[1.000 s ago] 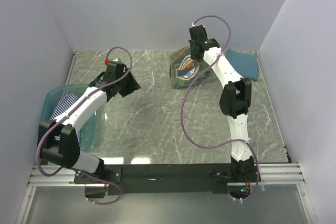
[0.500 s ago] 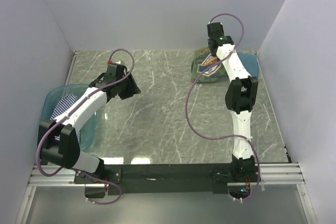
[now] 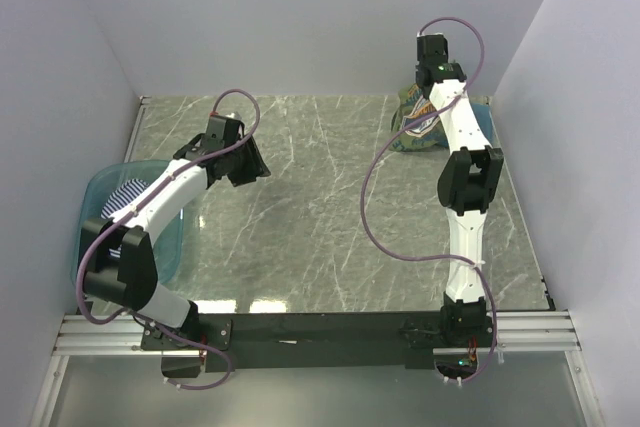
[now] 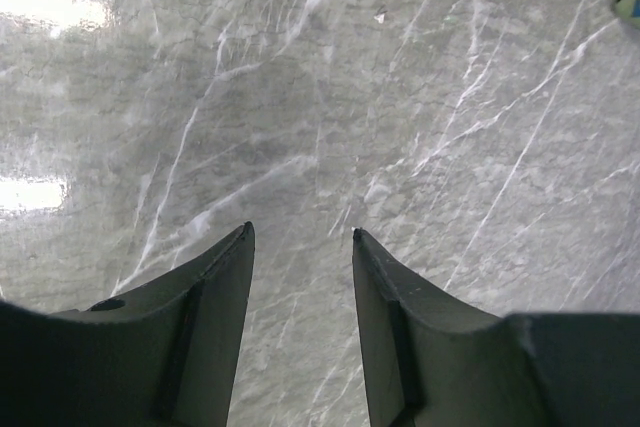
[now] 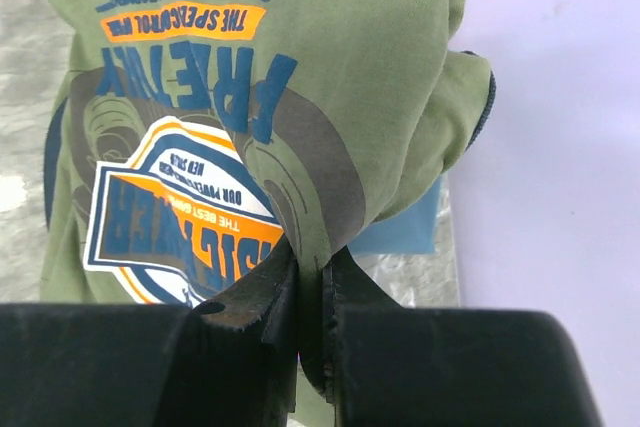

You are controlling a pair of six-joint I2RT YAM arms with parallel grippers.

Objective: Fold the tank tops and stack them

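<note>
Olive top in right end effector, wrist-only

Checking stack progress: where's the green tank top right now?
In the top view the green tank top is at the far right corner of the table, pinched in the right hand and partly covering the teal-blue top.

Tub left, tank top far right

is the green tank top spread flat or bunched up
Bunched up: the green tank top is doubled over in folds, a pinch of its cloth clamped in the right gripper.
</note>
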